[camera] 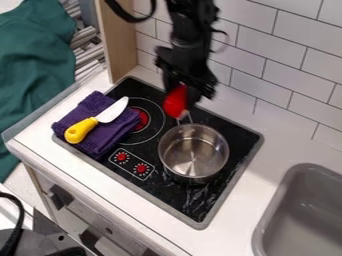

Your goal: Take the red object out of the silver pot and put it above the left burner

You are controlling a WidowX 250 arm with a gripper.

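Gripper [182, 99] holds the red object [175, 103] just beyond the silver pot [194, 152]; left of that pot, a knife [97, 120] (yellow-handled) lies on purple cloth [107, 138].

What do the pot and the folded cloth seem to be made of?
The pot looks like polished metal, likely stainless steel: its silvery inside shows bright streaks of reflected light. The cloth looks like soft, matte fabric, perhaps cotton terry, judging by its slightly fuzzy surface and thick, rounded folds.

The camera sits fairly near, above the front of the stove [160, 187]; it slants down towards the tiled wall [287, 82] behind
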